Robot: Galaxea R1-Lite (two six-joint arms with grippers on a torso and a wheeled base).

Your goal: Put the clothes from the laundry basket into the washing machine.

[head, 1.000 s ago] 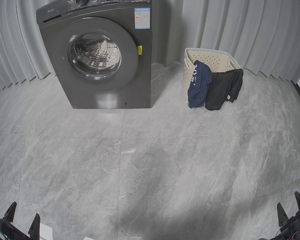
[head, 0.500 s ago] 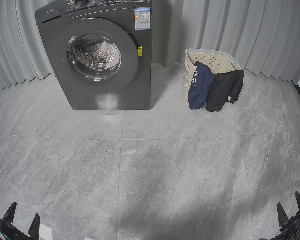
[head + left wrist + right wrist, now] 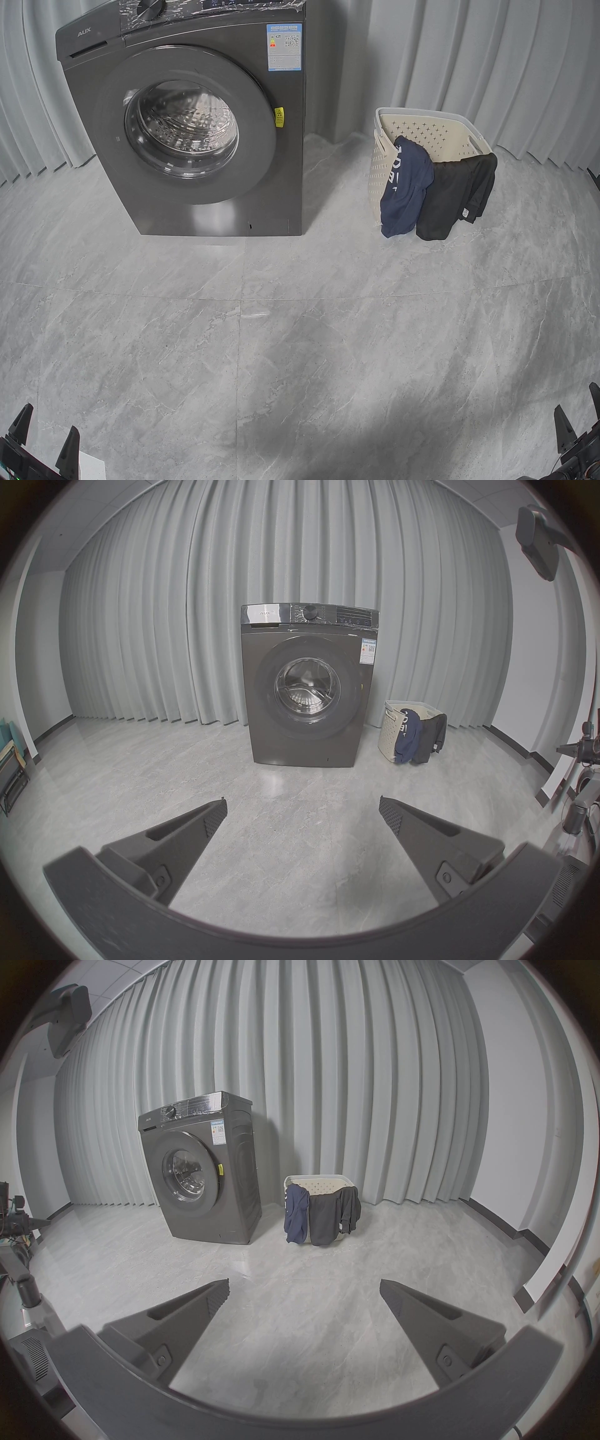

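Draping the basket rim far ahead of the left gripper and right gripper, both released, the navy shirt and black garment look light, floppy; pinch bunched cloth.

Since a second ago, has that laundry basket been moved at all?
No. The laundry basket keeps its place beside the washing machine. Both slid down the head view together, so the camera moved, not the basket.

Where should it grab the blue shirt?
Probably the blue shirt where it folds over the near rim of the basket, coming from above: the cloth humps up there, free to pinch, while the rest hangs flat against the wall.
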